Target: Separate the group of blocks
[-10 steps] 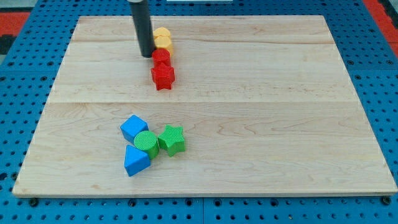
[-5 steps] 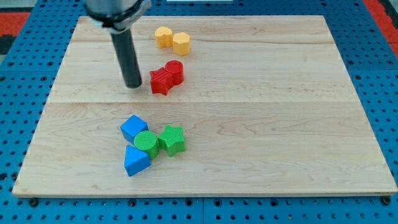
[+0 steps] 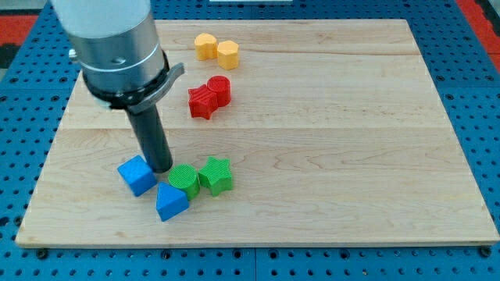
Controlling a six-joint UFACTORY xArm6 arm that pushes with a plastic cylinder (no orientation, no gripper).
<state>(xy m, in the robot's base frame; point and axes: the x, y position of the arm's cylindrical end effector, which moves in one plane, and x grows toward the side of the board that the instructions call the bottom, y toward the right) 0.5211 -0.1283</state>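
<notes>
Blue cube: the blue plastic cube sits furthest to the view's left, just off my tip's left side, now apart from the cluster.
My tip: my tip is planted among the lower group, blue cube to its left, green cylinder just to its right.
Blue wedge: the blue plastic wedge-like block lies just below my tip, touching or nearly touching the green cylinder.
Green pair: the green ribbed plastic cylinder and the green plastic star block sit pressed together, so I judge the separating only partly done.
Upper blocks: two red plastic blocks touch each other; two yellow plastic blocks sit side by side near the wooden desk's top edge.
Risk: a push rightward could shove cylinder and star along as one lump; a push leftward could run the blue cube toward the desk's left edge.
Arm pose: rod upright, the grey housing above at the view's upper left.
Fingers: none here, just the bare rod, holding nothing.
</notes>
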